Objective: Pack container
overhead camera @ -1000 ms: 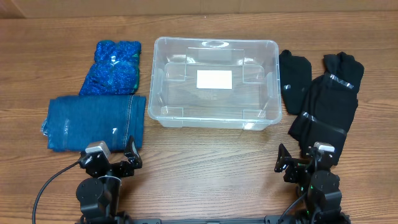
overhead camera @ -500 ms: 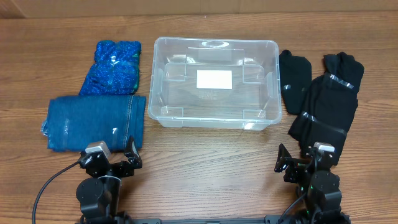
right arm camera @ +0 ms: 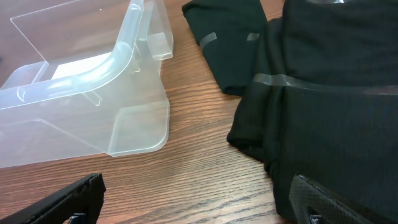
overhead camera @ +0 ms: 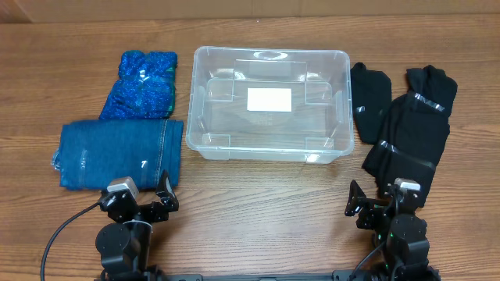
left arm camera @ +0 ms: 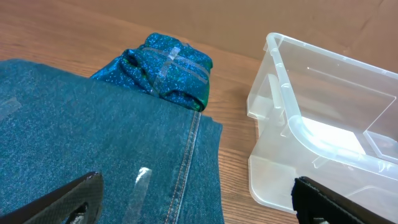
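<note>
Overhead, the clear rectangular plastic container (overhead camera: 226,125) is sitting empty mid-table, folded blue denim (overhead camera: 117,152) left and black taped clothes (overhead camera: 410,136) right lying ready for each arm, left gripper (overhead camera: 144,199) and right gripper (overhead camera: 383,204) hovering near, fingers apart.

The clear rectangular container (overhead camera: 270,104) is sitting upright and empty mid-table, showing a white label on its base.

Wood-grain surface (overhead camera: 258,211). Left side: folded denim (overhead camera: 117,152), taped, with a blue-green glittery bundle (overhead camera: 142,83) just beyond it. Right side: small black garment (overhead camera: 370,100) just beside a larger folded black one (overhead camera: 410,133) — tape strips across it.
</note>
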Controlling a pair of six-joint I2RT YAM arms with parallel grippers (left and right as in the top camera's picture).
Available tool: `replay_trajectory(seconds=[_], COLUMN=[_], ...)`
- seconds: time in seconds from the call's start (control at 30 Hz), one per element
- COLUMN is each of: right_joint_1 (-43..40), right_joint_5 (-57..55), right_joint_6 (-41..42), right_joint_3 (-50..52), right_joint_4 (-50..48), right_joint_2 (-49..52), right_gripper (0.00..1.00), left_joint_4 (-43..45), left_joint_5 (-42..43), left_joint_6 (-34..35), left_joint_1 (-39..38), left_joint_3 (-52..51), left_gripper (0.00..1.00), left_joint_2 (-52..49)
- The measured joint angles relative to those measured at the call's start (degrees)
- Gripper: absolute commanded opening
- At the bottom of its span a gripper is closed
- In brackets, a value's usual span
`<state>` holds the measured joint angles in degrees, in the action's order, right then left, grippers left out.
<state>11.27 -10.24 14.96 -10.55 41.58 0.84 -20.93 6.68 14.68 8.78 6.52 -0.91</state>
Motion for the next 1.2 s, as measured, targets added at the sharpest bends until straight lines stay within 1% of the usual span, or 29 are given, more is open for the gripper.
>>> replay_trajectory(seconds=[0.5,0.63,0.67,0.7,0.73,0.77,0.8,0.87,0.9,0.93,0.97,1.03,1.07,1.1,1.2], right_joint_1=[0.0,0.02,0.02,0.02,0.02,0.02,0.0,0.02,0.02,0.02,0.02,0.02,0.02,0.0,0.02], right_joint_5=[0.0,0.0,0.0,-0.02,0.04,0.0,0.02,0.0,0.02,0.07,0.17,0.35,0.37,0.37,0.39], right_joint_6=[0.0,0.04,0.0,0.0,0.04,0.0,0.02,-0.02,0.02,0.02,0.0,0.02,0.02,0.02,0.0], right_joint_3=[0.0,0.0,0.0,0.0,0.0,0.0,0.0,0.0,0.02,0.02,0.02,0.02,0.02,0.02,0.0], right_joint_4=[-0.02,0.04,0.0,0.0,0.07,0.02,0.0,0.02,0.0,-0.02,0.04,-0.02,0.0,0.04,0.0], right_joint_2=[0.0,0.0,0.0,0.0,0.02,-0.13,-0.15,-0.2,-0.22,-0.2,-0.22,-0.22,-0.22,-0.22,-0.22], right_gripper=[1.0,1.0,1.0,1.0,1.0,1.0,1.0,1.0,1.0,1.0,1.0,1.0,1.0,1.0,1.0], left_joint_4=[-0.07,-0.76,-0.9,-0.59,-2.91,-5.88,-8.28,-14.99,-19.19,-20.06,-25.49,-32.06,-35.17,-36.96,-38.05], left_joint_5=[0.31,1.73,1.75,1.75,1.75,1.73,1.66,1.27,1.11,1.01,0.74,-0.79,-1.86,-2.47,-4.04], left_joint_6=[0.22,4.42,5.14,5.66,6.03,6.34,6.4,6.38,6.16,5.51,3.08,-1.44,-3.1,-3.91,-5.09], left_joint_1=[0.0,-0.02,-0.02,-0.02,-0.02,-0.02,-0.02,-0.02,0.0,0.0,0.0,0.46,1.84,3.8,15.41], left_joint_3=[0.0,2.27,6.29,12.74,16.24,21.81,28.57,38.01,44.87,48.11,53.66,62.84,66.99,69.05,71.93], left_gripper=[1.0,1.0,1.0,1.0,1.0,1.0,1.0,1.0,1.0,1.0,1.0,1.0,1.0,1.0,1.0], left_joint_2=[0.0,-0.83,-3.3,-7.08,-9.68,-15.63,-24.24,-36.68,-45.35,-49.83,-55.71,-65.13,-69.29,-71.47,-77.44])
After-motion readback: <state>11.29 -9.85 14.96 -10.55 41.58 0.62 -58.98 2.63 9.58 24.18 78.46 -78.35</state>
